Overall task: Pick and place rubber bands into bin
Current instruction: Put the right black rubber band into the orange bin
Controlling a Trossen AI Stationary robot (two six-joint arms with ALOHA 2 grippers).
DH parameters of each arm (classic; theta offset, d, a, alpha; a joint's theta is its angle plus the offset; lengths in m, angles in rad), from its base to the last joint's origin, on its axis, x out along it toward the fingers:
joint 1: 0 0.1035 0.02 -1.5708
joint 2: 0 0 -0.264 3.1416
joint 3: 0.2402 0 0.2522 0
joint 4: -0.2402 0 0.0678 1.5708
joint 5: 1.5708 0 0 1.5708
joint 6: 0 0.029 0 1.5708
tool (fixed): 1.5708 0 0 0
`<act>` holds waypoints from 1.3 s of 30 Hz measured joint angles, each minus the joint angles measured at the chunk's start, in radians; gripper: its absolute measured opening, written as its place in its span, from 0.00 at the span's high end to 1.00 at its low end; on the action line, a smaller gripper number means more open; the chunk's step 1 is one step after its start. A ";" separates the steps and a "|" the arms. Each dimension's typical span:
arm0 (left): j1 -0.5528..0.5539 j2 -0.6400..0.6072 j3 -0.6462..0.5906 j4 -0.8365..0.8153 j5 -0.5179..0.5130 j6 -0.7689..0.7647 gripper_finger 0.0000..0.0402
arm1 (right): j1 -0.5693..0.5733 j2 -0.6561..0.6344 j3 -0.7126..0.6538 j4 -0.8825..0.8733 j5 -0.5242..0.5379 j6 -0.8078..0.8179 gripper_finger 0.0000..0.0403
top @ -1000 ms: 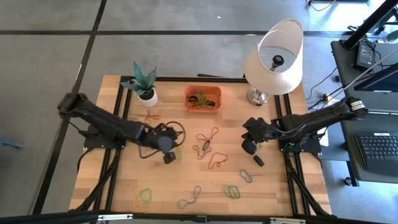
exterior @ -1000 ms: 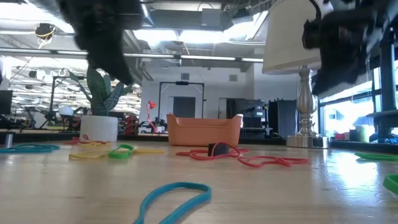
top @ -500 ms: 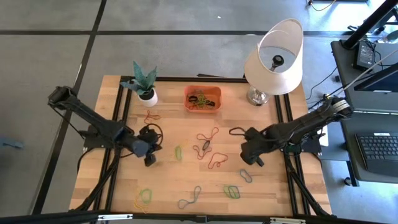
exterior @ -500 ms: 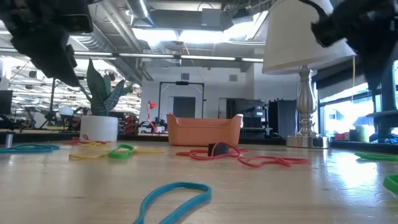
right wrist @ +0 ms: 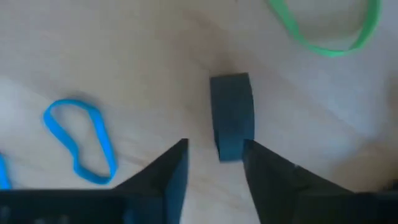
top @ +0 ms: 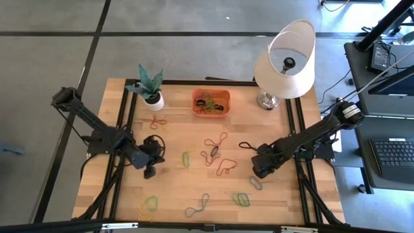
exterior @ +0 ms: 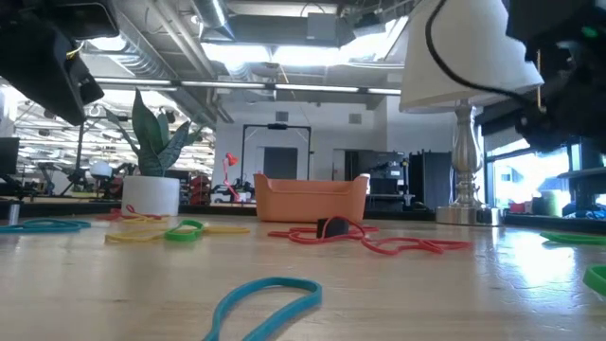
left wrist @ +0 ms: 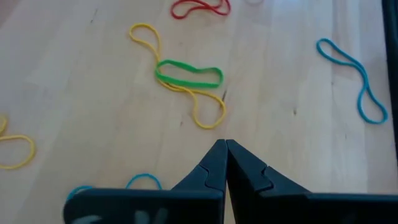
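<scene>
1. Right now, right tool (top: 260,169) sits low at centre-right of the desk (top: 174,188) in high view; fingers (right wrist: 168,177) parted wide, holding nothing, a dark grey block (right wrist: 232,115) lying on the wood between them.
2. Blue band (right wrist: 81,140) and green band (right wrist: 323,31) lie nearby in right wrist view.
3. Left tool (top: 150,169) at centre-left, pinched fully together, empty.
4. Ahead of it in left wrist view: green band (left wrist: 188,73) overlapping a yellow band (left wrist: 186,99).
5. Orange bin (top: 211,102) at upper centre, w/ several bands inside, btwn potted plant (top: 150,87) and lamp (top: 286,58).
6. Red bands (top: 217,141) at mid-desk; more loose bands along lower edge.
</scene>
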 joint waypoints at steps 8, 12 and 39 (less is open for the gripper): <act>-0.038 0.000 0.000 0.000 -0.001 -0.006 0.99 | -0.001 -0.006 -0.146 0.073 -0.003 0.082 0.46; -0.042 0.000 0.000 0.000 -0.001 -0.006 1.00 | -0.001 -0.009 -0.159 0.119 0.002 0.098 0.55; 0.061 -0.003 0.000 -0.038 -0.044 0.268 1.00 | -0.201 0.054 0.606 -0.051 0.472 -0.549 0.99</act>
